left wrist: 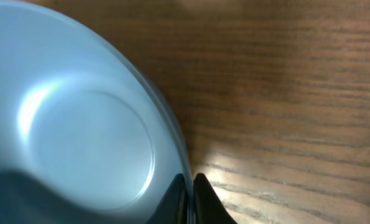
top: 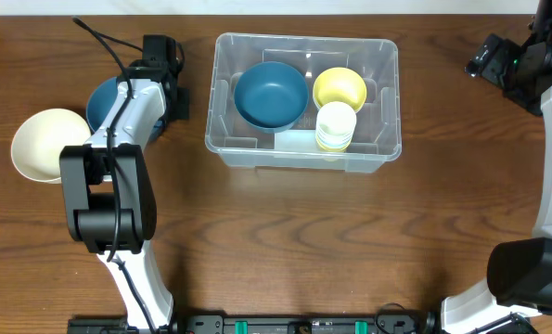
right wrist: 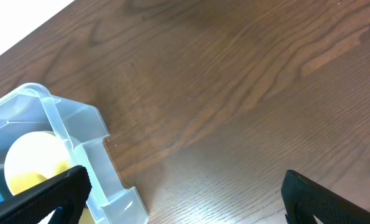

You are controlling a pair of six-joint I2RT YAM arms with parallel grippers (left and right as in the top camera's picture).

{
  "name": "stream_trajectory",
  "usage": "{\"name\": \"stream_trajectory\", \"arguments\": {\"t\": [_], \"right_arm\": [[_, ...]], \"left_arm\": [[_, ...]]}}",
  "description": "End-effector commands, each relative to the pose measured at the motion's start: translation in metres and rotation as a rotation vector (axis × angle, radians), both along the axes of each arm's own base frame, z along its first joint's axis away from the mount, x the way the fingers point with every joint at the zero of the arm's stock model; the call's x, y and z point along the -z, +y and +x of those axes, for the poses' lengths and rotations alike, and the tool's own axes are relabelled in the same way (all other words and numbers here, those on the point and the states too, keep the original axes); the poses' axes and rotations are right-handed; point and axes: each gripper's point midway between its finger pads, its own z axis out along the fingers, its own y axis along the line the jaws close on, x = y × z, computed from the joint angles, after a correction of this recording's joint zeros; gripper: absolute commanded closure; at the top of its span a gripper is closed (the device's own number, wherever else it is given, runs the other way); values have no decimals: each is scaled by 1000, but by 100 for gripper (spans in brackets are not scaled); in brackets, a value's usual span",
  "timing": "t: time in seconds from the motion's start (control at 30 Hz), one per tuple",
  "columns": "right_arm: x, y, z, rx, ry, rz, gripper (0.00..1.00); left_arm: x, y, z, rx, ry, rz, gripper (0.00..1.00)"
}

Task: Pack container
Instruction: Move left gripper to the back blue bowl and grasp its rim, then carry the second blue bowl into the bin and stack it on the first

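Note:
The clear plastic container point(top: 385, 102) stands at the table's back middle. It holds a dark blue bowl point(top: 270, 93), a yellow bowl point(top: 340, 87) and stacked cream cups point(top: 335, 127). Its corner and the yellow bowl point(right wrist: 32, 158) show in the right wrist view point(right wrist: 79, 137). My left gripper point(left wrist: 189, 186) is shut on the rim of a light blue bowl point(left wrist: 79, 124), which sits left of the container under the arm point(top: 99, 102). My right gripper point(right wrist: 185, 193) is open and empty at the far right, over bare table.
A cream bowl point(top: 45, 144) lies at the far left next to the light blue bowl. The left arm's base point(top: 195, 323) stands at front left, the right arm's base point(top: 526, 274) at front right.

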Motion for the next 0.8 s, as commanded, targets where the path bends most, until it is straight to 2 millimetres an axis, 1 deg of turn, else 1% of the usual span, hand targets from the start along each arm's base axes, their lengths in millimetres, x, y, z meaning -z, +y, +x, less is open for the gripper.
{"name": "stream_trajectory", "arguments": {"t": [0.0, 0.1, 0.23, 0.37, 0.47, 0.57, 0.63, 0.7, 0.73, 0.77], "right_arm": [[-11, -2, -1, 13, -29, -4, 1], [-11, -2, -1, 13, -29, -4, 1], [-11, -2, -1, 13, -30, -4, 1], [-11, -2, -1, 13, -29, -4, 1], [-11, -2, -1, 13, -29, -4, 1], [-11, -2, -1, 13, -29, -4, 1], [-11, -2, -1, 13, -29, -4, 1], [-11, -2, -1, 13, -29, -4, 1], [-11, -2, -1, 13, -29, -4, 1], [-11, -2, -1, 13, -29, -4, 1]], "left_arm": [[-9, -2, -5, -47, -13, -16, 94], [-31, -8, -2, -35, -63, -17, 94], [-76, -14, 1, -23, -164, -24, 94], [-131, -24, -3, -1, -287, -34, 94], [-173, -38, -11, 33, -376, -56, 94], [-209, -73, -23, 130, -452, -149, 94], [-228, -106, -33, 249, -486, -206, 94], [-240, -142, -44, 385, -506, -215, 94], [-242, -154, -48, 433, -507, -209, 94], [-243, -170, -53, 497, -505, -201, 94]]}}
